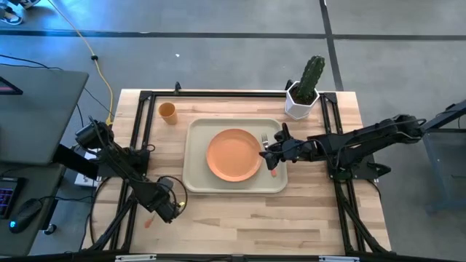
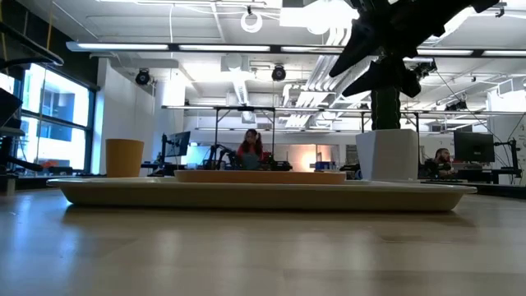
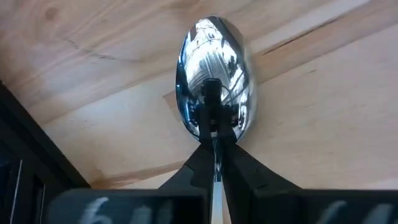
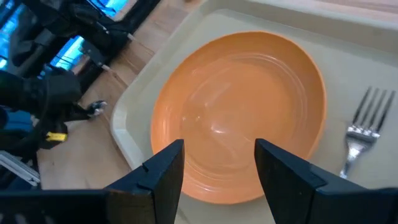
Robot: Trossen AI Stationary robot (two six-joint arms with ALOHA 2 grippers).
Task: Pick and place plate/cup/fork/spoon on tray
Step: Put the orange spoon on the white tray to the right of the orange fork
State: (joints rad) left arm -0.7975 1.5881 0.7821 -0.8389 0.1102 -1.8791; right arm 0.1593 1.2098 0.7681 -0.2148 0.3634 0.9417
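Note:
The orange plate lies in the beige tray at mid-table. The fork lies in the tray to the right of the plate, and it also shows in the right wrist view. The orange cup stands on the table, left of the tray's far corner. My left gripper is near the table's front left, shut on the spoon. My right gripper is open and empty above the plate's right part, beside the fork. My left gripper pinches the spoon's thin silver neck, just behind the bowl, between its two fingertips. The bowl juts out past the fingertips over the bare wood. I cannot tell whether the bowl rests on the table.
A white pot with a green cactus stands at the table's far right, behind the tray. A black frame runs around the tabletop. Bare wood lies between the tray and the table's near edge.

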